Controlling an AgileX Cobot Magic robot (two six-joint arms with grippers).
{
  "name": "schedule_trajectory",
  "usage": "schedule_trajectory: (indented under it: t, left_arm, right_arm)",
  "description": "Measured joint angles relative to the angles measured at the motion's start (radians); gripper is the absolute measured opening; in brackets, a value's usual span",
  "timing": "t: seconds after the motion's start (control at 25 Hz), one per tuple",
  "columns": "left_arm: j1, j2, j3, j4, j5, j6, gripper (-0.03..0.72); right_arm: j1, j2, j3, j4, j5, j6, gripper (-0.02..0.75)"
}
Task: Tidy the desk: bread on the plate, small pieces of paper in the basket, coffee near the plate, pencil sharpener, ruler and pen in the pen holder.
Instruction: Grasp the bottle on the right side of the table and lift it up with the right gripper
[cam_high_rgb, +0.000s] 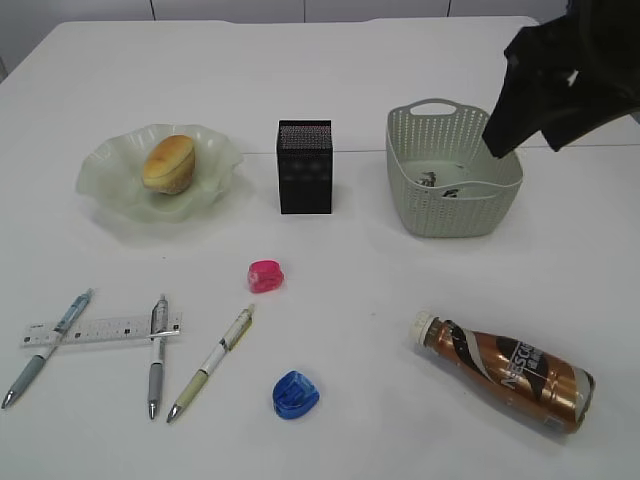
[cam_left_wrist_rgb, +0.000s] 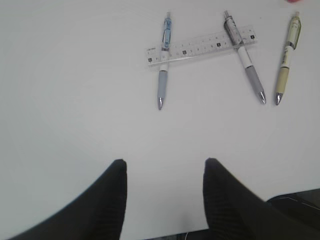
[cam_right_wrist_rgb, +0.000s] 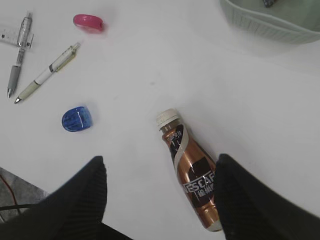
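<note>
- White desk (cam_high_rgb: 330, 60) all around, bread (cam_high_rgb: 168, 163) sitting on the plate (cam_high_rgb: 110, 190).
- Left gripper (cam_left_wrist_rgb: 165, 165) spread, empty; ruler (cam_left_wrist_rgb: 200, 45) ahead.
- Right gripper (cam_right_wrist_rgb: 160, 172) released, coffee (cam_right_wrist_rgb: 192, 175) lying between its fingers, basket (cam_right_wrist_rgb: 270, 25) beyond.

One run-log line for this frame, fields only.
bread: on plate | paper: in basket | coffee: lying, far from plate | left gripper: open, empty | right gripper: open above coffee

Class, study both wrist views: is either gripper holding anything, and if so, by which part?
Nothing is held. The left gripper hangs open over bare desk; the right gripper stands open above the coffee, which lies on its side, ungripped.
</note>
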Motion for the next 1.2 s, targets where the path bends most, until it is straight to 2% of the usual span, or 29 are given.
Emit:
schedule_trajectory:
  t: [0.32, 0.64, 1.2]
  left_arm:
    - [0.0, 0.0, 0.0, -0.002, 0.026, 0.0, 0.361]
    - [0.0, 0.0, 0.0, -0.004, 0.056, 0.0, 0.361]
    - [0.0, 0.0, 0.0, -0.008, 0.073, 0.0, 0.361]
  right_arm:
    - [0.056, -0.005, 0.07, 0.037, -0.004, -0.03, 0.521]
    - [0.105, -0.04, 0.195, -0.134, -0.008, -0.105, 0.521]
    - [0.108, -0.04, 0.199, -0.163, -0.012, -0.116, 0.521]
